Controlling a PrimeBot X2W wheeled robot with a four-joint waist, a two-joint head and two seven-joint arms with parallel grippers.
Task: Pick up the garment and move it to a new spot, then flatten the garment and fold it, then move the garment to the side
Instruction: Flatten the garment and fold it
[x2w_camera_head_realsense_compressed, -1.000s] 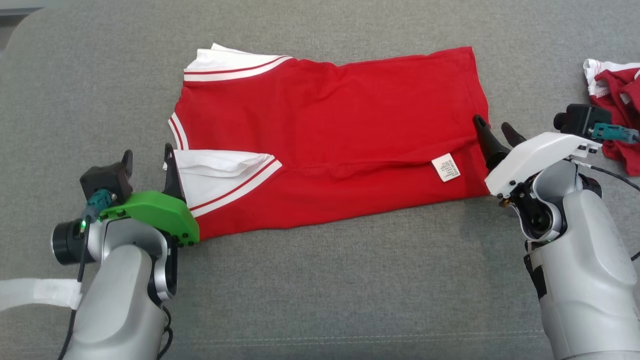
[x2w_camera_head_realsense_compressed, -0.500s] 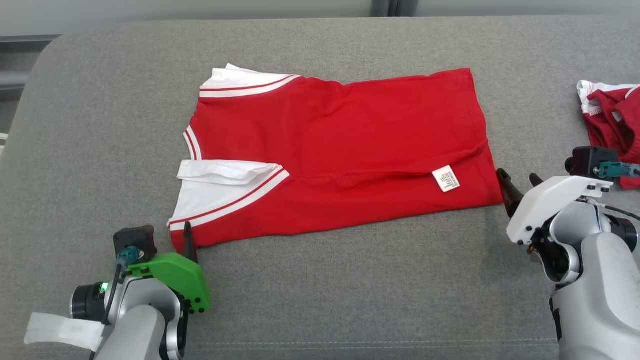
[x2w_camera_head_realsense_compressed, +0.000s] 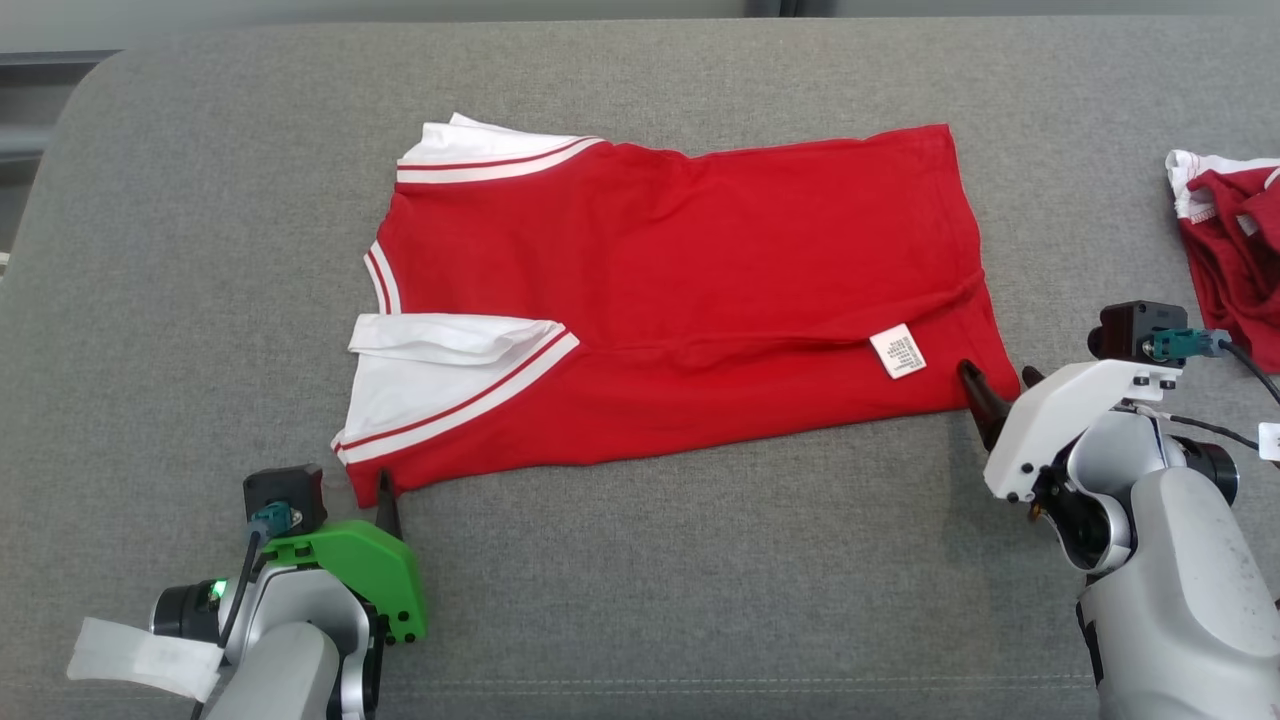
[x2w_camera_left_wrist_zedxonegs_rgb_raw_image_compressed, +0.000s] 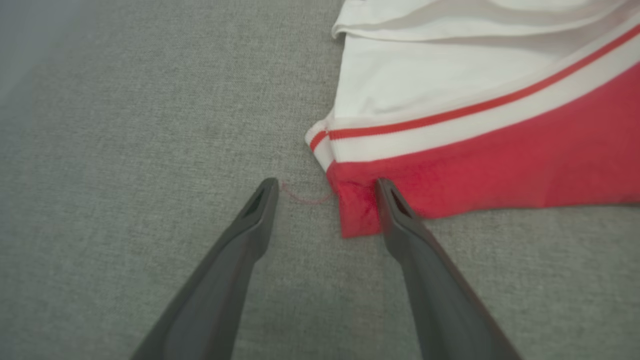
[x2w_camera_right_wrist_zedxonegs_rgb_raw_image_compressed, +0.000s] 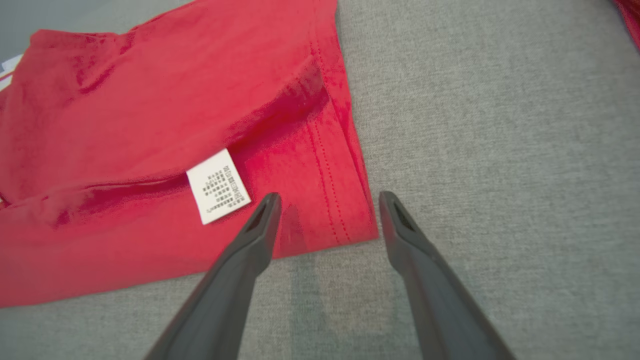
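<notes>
Red shirt (x2w_camera_head_realsense_compressed: 680, 290) flat on grey worktop (x2w_camera_head_realsense_compressed: 650, 600), left gripper (x2w_camera_left_wrist_zedxonegs_rgb_raw_image_compressed: 326, 184) spread wide at the striped near corner, right gripper (x2w_camera_right_wrist_zedxonegs_rgb_raw_image_compressed: 328, 196) spread wide astride the hem corner, both empty.

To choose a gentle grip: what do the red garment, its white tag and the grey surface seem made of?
Red garment: soft matte knit, probably cotton; it creases gently, hems stitched. White tag: thin label, perhaps fabric; rows of dark print. Grey surface: matte woven upholstery; coarse weave and a seam show.
</notes>
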